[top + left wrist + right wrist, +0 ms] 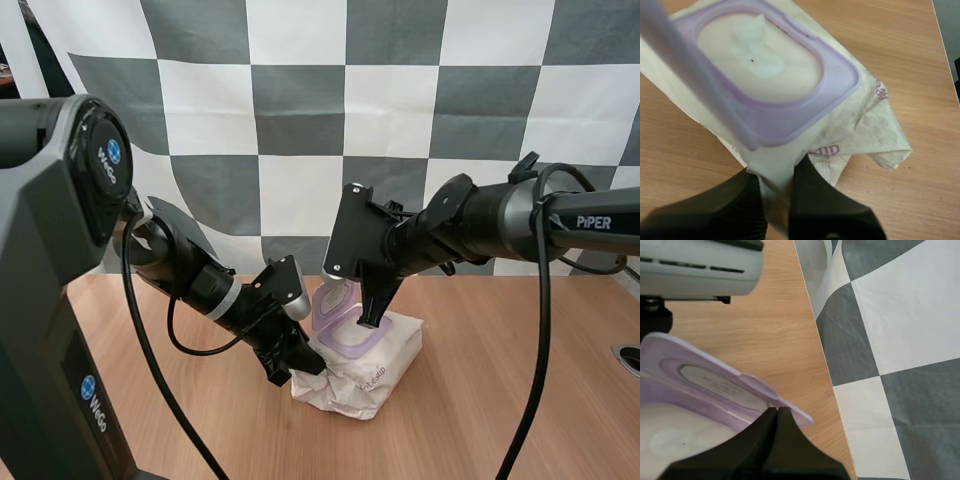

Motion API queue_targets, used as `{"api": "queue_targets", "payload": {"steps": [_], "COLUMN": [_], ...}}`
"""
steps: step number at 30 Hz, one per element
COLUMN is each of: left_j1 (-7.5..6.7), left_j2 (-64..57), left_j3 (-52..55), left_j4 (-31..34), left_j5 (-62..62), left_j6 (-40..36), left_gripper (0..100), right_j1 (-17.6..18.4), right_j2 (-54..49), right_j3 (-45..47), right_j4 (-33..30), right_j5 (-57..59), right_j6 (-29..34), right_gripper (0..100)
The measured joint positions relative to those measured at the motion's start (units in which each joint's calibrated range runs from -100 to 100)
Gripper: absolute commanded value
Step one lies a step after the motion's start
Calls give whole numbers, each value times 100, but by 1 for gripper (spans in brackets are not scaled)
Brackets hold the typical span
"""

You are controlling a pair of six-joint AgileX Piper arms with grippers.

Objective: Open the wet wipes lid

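Note:
A white wet wipes pack [372, 372] lies mid-table. Its purple lid [333, 300] stands raised off the purple frame [352, 340]. My left gripper [300, 365] is shut on the pack's near-left end. In the left wrist view the crinkled wrapper [875, 115] is pinched between the two black fingers [825, 205], and a wipe [755, 55] shows in the frame's opening [840, 85]. My right gripper [372, 315] hangs over the frame. In the right wrist view its fingers lie together as one dark wedge [775, 412] touching the rim of the raised lid [715, 385].
The wooden table [500, 400] has free room to the right of and in front of the pack. A round grommet hole [628, 358] sits at the table's right edge. Both arms meet closely over the pack.

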Motion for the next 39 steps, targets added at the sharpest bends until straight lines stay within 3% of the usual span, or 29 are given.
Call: {"api": "queue_targets", "payload": {"steps": [30, 39], "left_j1": [0, 0], "left_j2": [0, 0], "left_j3": [0, 0], "left_j4": [24, 24], "left_j5": [-33, -49], "left_j6": [0, 0], "left_gripper": [0, 0], "right_j1": [0, 0], "right_j2": [1600, 1233], "right_j3": [-618, -618], "right_j4": [1080, 1255], "right_j5": [84, -257], "right_j6": [0, 0], "right_gripper": [0, 0]}}
